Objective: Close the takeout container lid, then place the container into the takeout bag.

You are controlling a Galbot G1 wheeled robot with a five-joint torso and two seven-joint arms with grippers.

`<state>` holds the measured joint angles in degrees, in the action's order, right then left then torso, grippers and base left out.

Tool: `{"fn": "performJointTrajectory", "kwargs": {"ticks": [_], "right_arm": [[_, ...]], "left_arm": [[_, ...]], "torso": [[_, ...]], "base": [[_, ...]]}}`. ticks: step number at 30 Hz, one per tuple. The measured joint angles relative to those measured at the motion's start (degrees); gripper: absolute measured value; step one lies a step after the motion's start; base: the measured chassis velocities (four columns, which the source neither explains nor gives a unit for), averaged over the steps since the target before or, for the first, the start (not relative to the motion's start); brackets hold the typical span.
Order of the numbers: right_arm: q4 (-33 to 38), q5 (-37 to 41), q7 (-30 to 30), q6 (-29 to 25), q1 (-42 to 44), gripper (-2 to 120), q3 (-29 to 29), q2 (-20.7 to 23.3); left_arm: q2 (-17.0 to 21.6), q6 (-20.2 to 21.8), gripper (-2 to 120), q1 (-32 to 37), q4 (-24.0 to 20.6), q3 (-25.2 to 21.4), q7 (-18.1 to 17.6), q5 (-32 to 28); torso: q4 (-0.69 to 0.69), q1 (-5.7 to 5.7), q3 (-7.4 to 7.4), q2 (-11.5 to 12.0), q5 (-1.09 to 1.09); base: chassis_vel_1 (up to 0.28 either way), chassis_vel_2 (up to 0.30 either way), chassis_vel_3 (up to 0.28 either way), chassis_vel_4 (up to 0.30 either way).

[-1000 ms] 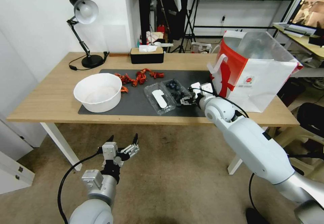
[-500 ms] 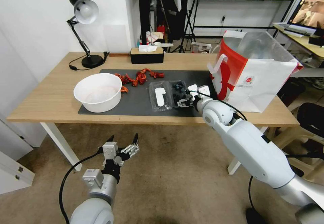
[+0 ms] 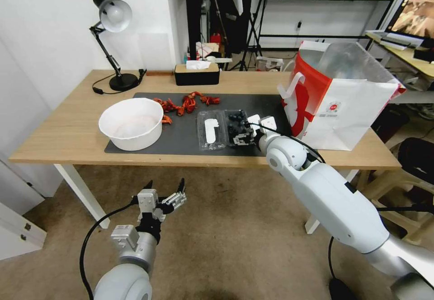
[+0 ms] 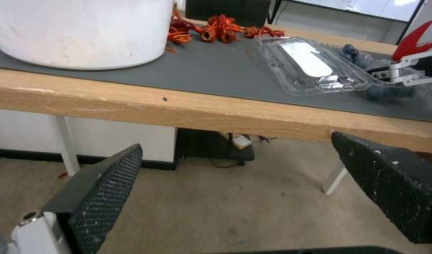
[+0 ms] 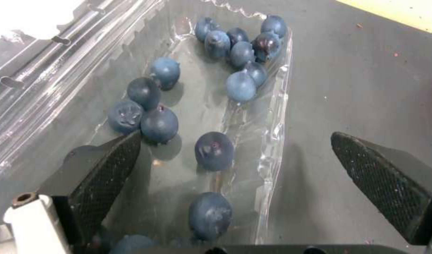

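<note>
On the dark grey mat [image 3: 181,128], the right gripper's [image 5: 235,165] wide-spread mesh-textured fingers [image 5: 108,165] straddle the small clear plastic takeout container's [image 3: 226,129] rim, blueberries [image 5: 159,123] inside.

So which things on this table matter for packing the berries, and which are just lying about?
Part of the job:
- small clear plastic clamshell container holding blueberries, lying open
- its clear lid with the white label
- red-and-white paper bag
- right pincer, open at the container

Just lying about:
- round white bowl
- red crayfish pieces
- black desk lamp
- tissue box
</note>
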<state>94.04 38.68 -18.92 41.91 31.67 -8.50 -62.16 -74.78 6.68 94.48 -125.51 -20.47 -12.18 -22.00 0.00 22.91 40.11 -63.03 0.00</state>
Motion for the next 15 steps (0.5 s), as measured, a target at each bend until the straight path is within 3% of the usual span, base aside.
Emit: {"fn": "performJointTrajectory", "kwargs": {"ticks": [15], "right_arm": [[0.12,0.98,-1.79,0.04,-0.30,100,-0.54,-0.86]], "left_arm": [[0.09,-0.08,100,0.00,-0.05,-0.23,0.04,-0.19]], "torso": [[0.00,0.00,0.00,0.01,0.00]], "base": [[0.000,0.000,0.000,0.000]]}}
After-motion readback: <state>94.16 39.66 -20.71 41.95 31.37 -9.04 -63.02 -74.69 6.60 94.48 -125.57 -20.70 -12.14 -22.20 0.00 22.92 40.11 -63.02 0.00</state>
